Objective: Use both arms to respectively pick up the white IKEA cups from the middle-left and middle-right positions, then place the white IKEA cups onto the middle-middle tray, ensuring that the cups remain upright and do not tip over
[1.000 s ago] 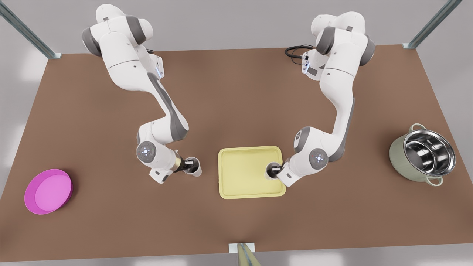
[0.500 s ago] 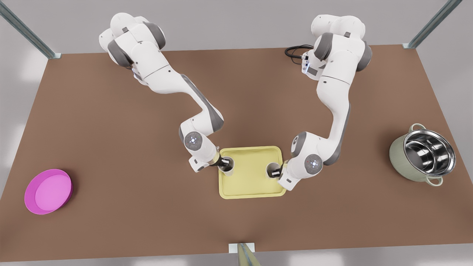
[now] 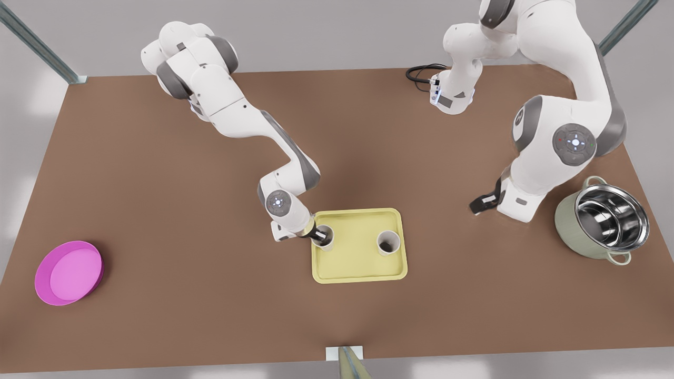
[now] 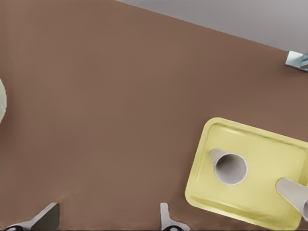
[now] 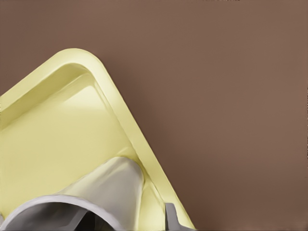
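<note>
On tray [image 3: 358, 266], two white cups, upright, mouths up: near cup [image 5: 103, 199] by one rim, right gripper [image 3: 319, 236] open around its wall; far cup [image 3: 388, 243] free-standing. Left gripper [image 3: 482, 202], fingers apart, hangs over surface [image 3: 158, 173] beside pot [image 3: 603, 217].

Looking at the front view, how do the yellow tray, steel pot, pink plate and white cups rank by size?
1. Yellow tray and steel pot, about alike; the taller pot sits nearer the camera, so unsure.
2. Pink plate.
3. White cups, alike; one at the open right gripper.
</note>
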Action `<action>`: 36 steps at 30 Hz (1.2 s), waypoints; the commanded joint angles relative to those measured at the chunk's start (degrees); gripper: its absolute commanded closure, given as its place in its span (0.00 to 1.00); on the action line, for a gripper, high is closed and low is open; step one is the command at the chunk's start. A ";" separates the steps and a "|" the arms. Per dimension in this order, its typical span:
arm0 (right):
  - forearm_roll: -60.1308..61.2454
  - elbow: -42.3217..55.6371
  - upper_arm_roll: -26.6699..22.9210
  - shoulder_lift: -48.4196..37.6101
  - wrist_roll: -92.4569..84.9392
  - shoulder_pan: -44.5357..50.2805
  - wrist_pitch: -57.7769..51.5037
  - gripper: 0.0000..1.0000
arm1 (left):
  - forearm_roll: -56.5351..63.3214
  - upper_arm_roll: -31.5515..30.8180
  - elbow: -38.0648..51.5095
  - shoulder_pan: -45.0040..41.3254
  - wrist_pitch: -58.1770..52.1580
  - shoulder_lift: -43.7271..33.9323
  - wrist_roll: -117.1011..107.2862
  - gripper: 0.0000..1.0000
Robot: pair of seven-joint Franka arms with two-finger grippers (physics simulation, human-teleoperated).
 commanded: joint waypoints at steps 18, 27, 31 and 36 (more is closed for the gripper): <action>0.08 1.42 0.00 -5.77 1.16 -6.35 -9.19 0.00 | -0.67 0.06 -2.76 1.98 -10.20 -2.23 22.69 0.00; -16.18 1.07 -6.15 -21.23 -62.22 -27.36 -37.05 0.00 | -0.49 0.06 -2.59 2.07 -9.93 -1.53 22.77 0.00; -16.27 1.24 -6.24 -32.40 -55.80 -27.36 -46.90 0.00 | -0.49 -0.03 -2.59 1.89 -9.93 -1.00 22.69 0.00; -15.92 1.68 -6.15 -33.37 -56.42 -27.54 -50.07 0.00 | -0.49 0.06 -2.58 2.07 -9.58 -0.47 22.69 0.00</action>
